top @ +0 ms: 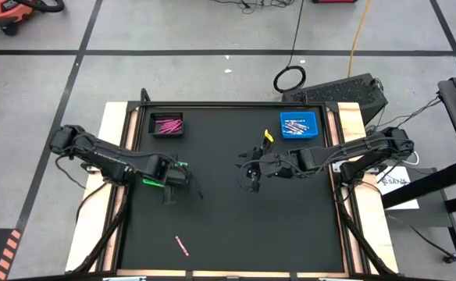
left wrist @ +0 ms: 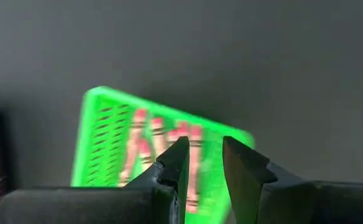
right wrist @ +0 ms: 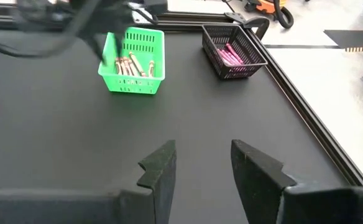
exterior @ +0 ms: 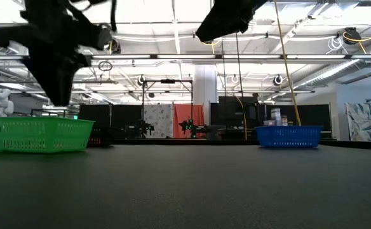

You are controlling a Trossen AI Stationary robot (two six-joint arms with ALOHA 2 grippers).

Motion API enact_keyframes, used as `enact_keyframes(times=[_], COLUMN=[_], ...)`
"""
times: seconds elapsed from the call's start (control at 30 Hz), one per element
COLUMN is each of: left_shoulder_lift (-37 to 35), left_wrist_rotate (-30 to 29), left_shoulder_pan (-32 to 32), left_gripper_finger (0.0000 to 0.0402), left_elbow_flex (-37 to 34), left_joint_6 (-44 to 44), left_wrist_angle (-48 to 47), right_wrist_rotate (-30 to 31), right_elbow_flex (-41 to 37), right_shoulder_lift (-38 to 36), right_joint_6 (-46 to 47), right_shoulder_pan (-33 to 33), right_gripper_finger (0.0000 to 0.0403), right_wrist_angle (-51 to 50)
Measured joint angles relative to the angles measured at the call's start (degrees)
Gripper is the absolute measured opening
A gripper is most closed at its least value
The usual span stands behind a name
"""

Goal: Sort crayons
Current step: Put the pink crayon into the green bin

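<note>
Both fingers of the left gripper [left wrist: 205, 165] stand a little apart and hold nothing, right above the green basket [right wrist: 133, 62], which mostly hides under this arm in the high view. Right gripper [right wrist: 201, 165] hangs wide and empty over mid-table. Crayons [right wrist: 130, 65] are thin short sticks; in the green basket their colour is hard to judge. One pink crayon [top: 182, 246] lies alone near the front edge. Further back, pink ones fill the black basket [top: 166, 124], pale ones the blue basket [top: 299, 125].

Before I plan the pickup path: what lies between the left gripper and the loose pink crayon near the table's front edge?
Nothing: in the high view only bare black mat separates the left gripper from the pink crayon.
</note>
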Motion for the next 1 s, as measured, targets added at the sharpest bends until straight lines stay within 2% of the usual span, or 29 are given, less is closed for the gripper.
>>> enact_keyframes(times=[0.13, 0.4, 0.47, 0.63, 1.0], left_shoulder_lift=[-0.02, 1.50, 3.21, 9.63, 16.89], left_wrist_rotate=[3.55, 4.68, 4.99, 10.00, 10.27], left_shoulder_pan=[-5.34, -16.17, -17.71, -20.33, -27.12], left_gripper_finger=[0.0089, 0.0089, 0.0089, 0.0089, 0.0089], left_elbow_flex=[1.60, 1.70, 1.70, 1.78, 7.93], left_joint_6=[1.61, 1.92, 1.96, 3.43, 3.53], left_wrist_angle=[1.30, 10.40, 11.98, 14.17, 14.95], right_wrist_rotate=[0.00, 0.00, -0.02, -0.02, -0.04], right_elbow_flex=[0.00, 0.00, 0.00, 0.00, 0.00], right_shoulder_lift=[0.00, 0.00, 0.00, 0.00, 0.00], right_joint_6=[-0.17, 0.21, 1.91, 4.74, 6.51], right_shoulder_pan=[0.00, 0.00, 0.00, 0.22, 0.52], right_gripper_finger=[0.0139, 0.0139, 0.0139, 0.0139, 0.0139], right_wrist_angle=[-0.51, -0.39, -0.39, -0.36, -0.39])
